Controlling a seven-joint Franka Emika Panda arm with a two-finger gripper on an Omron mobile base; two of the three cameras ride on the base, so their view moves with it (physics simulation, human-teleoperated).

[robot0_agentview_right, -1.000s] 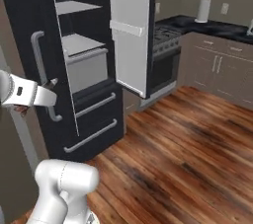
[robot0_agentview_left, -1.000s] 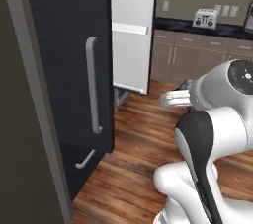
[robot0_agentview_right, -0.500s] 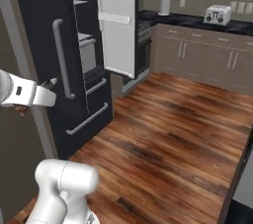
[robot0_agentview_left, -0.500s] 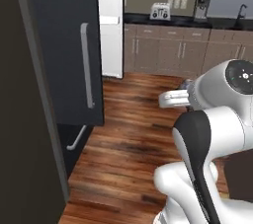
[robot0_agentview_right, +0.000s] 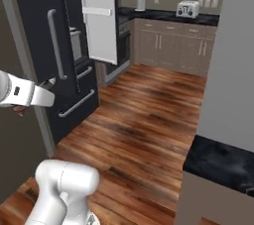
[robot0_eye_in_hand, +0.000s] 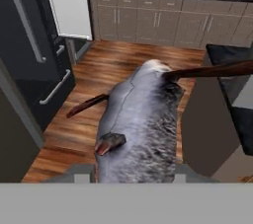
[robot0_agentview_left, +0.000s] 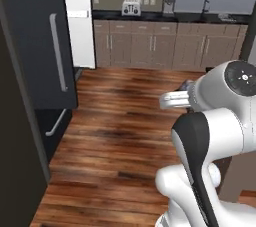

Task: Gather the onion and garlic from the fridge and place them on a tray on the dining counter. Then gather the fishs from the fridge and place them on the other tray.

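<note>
So on the left there's the fridge [robot0_agentview_right: 59, 45], one black door partly open and the white-lined door [robot0_agentview_right: 100, 16] swung open; can't make out anything on the shelves from here. In the hand view the fish [robot0_eye_in_hand: 141, 124] sits right up against the camera, silver-grey body with reddish-brown fins, clamped in the gripper [robot0_eye_in_hand: 133, 178], jaws closed on it, hanging over the wood floor [robot0_agentview_left: 125, 121]. Far back, a toaster [robot0_agentview_left: 131, 7] on the beige-cabinet counter. On the right, a corner of the dining counter [robot0_agentview_right: 221, 162], black marble.

Even, flat, slightly soft rendering
</note>
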